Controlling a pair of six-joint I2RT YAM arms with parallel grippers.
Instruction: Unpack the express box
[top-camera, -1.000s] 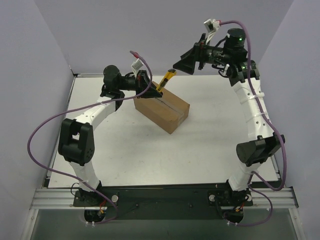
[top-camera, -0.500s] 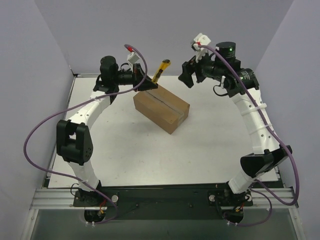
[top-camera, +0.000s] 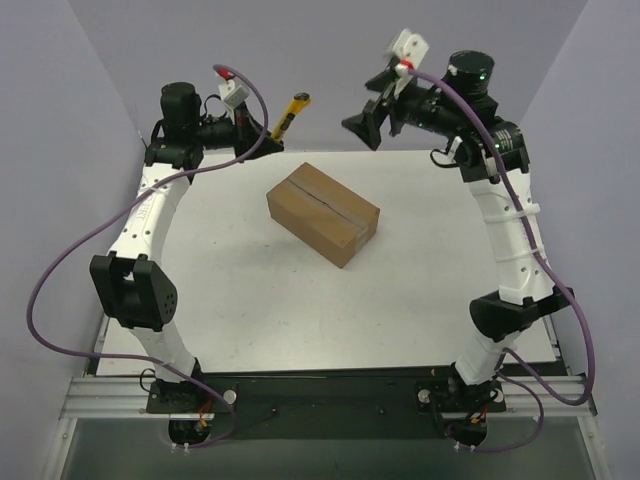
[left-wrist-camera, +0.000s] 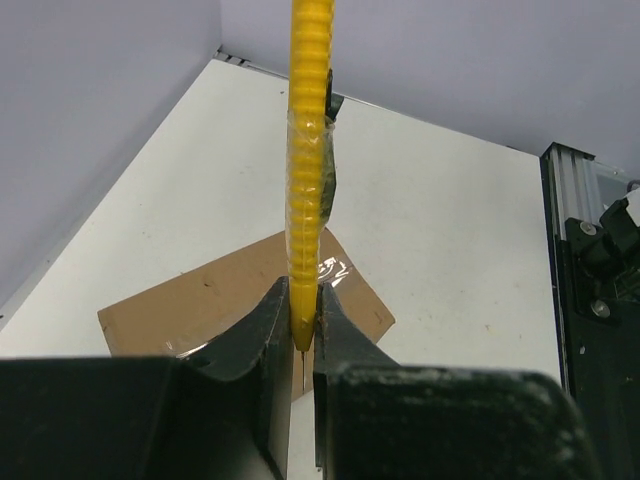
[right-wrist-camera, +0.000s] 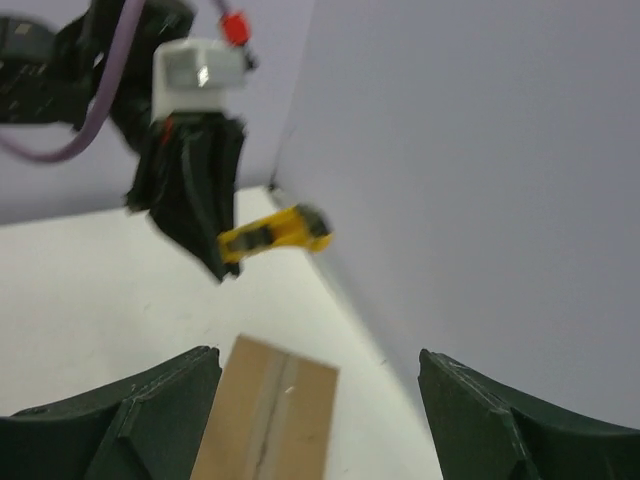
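Note:
The express box, a brown carton with its flaps down and a taped centre seam, lies at an angle on the white table. My left gripper hangs in the air behind and left of the box, shut on a yellow utility knife that points up and to the right. The left wrist view shows the knife pinched between the fingers, with the box below. My right gripper is raised behind the box's right end, open, with nothing between its jaws. Its camera sees the box and the knife.
Purple-grey walls stand close behind both grippers and along both sides. The white table reaches to a metal rail at the near edge, where the arm bases are bolted.
My left arm has lifted the knife off the box's far left corner and drawn it back to the left rear. The right gripper has shifted slightly near the back wall.

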